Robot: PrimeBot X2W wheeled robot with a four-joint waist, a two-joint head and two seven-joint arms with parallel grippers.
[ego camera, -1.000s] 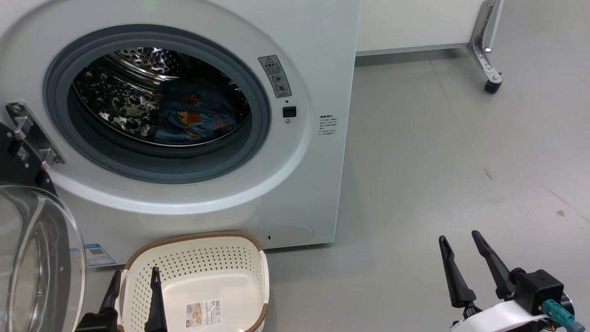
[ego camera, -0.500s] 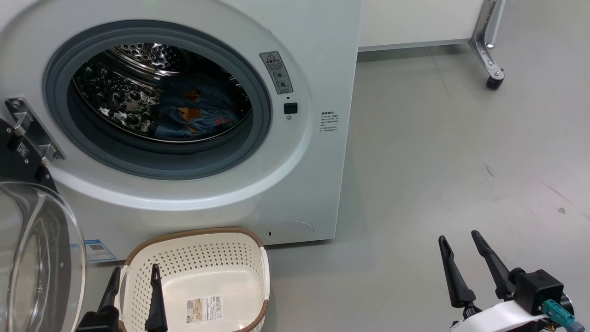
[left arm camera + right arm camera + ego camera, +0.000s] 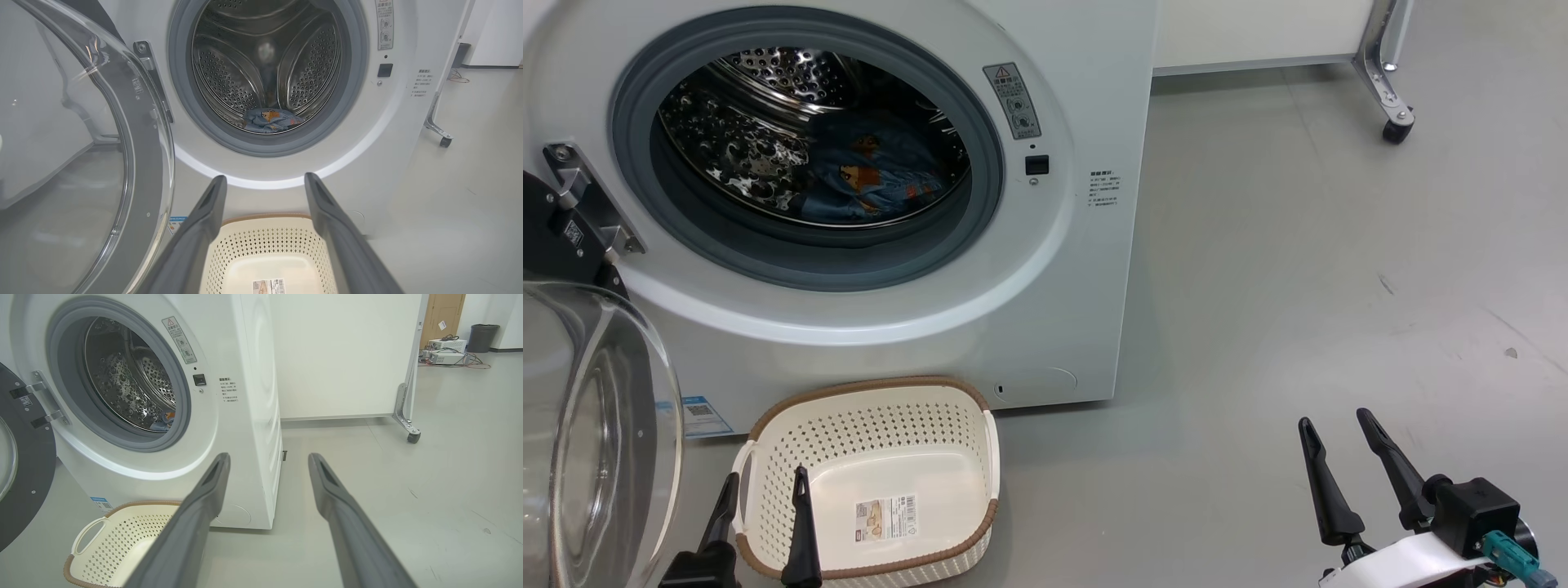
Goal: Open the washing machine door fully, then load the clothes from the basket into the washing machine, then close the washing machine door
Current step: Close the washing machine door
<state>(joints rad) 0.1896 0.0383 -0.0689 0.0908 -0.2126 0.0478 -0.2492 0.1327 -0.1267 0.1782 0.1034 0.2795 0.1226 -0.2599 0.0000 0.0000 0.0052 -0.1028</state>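
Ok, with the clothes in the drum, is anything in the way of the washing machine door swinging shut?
Nothing visible. The clothes lie back in the drum, clear of the grey gasket; the empty basket sits on the floor below the opening. The washing machine door hangs open at left.

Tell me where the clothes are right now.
In the head view the clothes lie low in the drum of the washing machine, upper left, behind the grey gasket, higher than the basket on the floor.
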